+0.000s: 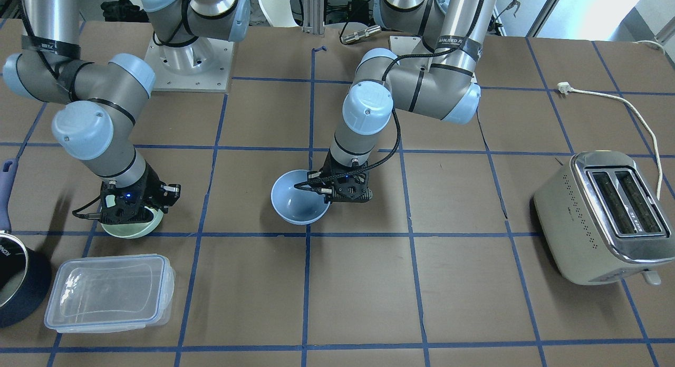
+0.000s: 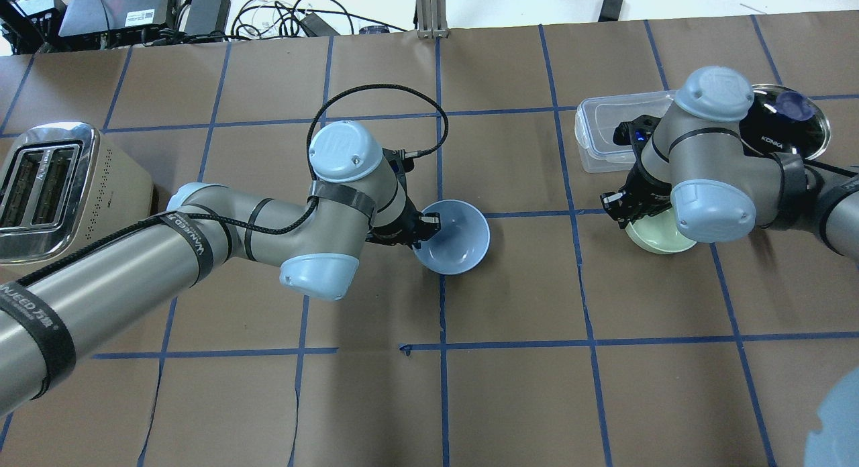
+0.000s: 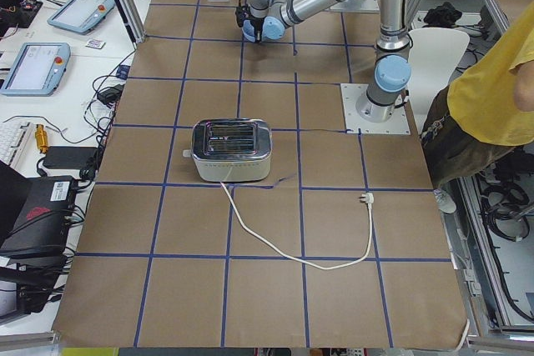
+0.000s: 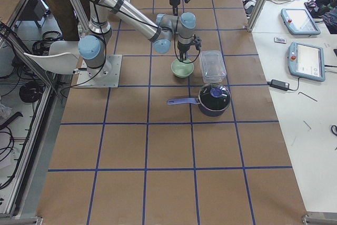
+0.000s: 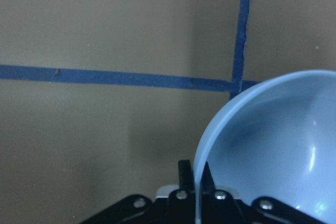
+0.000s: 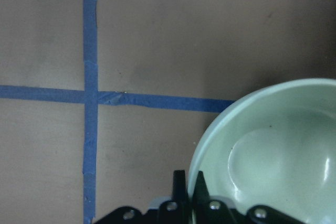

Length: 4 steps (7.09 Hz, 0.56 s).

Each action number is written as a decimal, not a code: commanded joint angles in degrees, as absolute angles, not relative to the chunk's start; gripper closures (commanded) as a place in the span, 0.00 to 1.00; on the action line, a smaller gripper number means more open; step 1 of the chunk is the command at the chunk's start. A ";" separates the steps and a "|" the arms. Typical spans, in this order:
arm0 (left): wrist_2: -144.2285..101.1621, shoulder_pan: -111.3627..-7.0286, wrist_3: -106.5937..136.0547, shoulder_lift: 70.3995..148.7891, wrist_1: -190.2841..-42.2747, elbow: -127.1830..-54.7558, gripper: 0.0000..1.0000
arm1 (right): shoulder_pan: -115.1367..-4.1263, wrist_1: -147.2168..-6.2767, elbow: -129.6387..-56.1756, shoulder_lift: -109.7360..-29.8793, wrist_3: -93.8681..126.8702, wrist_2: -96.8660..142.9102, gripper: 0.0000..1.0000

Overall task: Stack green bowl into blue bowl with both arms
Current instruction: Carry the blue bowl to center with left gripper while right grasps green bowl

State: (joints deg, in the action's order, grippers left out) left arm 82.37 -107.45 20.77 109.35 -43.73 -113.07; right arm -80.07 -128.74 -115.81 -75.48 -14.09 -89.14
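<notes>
Grasping step, seemingly done on left side, right still closing. In left claw point(image 5: 195, 177), pinched narrow: rim of blue bowl point(image 5: 273, 150), near middle of bench point(image 1: 369, 282). In right claw point(image 6: 189, 184), now being pinched: rim of green bowl point(image 6: 278, 145), just beside clear box point(image 1: 108, 290), well apart from blue. Calls next for lifting green, carrying across, lowering centred into blue, held level.

You've got the blue bowl point(image 1: 295, 199) mouth-up mid-bench, rim pinched in the left jaws. The pale green bowl point(image 1: 134, 229) is mouth-up too, well apart, rim in the right jaws.
</notes>
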 commanded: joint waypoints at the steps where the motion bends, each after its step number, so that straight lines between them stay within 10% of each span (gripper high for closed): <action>1: 83.32 -107.84 20.74 109.07 -43.68 -113.55 0.86 | -80.24 -128.50 -115.32 -78.39 -13.10 -89.30 1.00; 3: 83.58 -107.84 21.71 108.38 -43.68 -113.12 0.16 | -81.64 -121.86 -109.72 -78.92 -7.50 -89.21 1.00; 4: 83.93 -107.41 20.84 107.15 -43.94 -112.16 0.14 | -84.26 -116.77 -105.08 -79.19 -2.95 -89.56 1.00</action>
State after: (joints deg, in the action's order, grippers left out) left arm 83.60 -107.74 21.33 108.34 -43.76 -113.04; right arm -81.82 -122.54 -110.13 -78.78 -7.81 -89.31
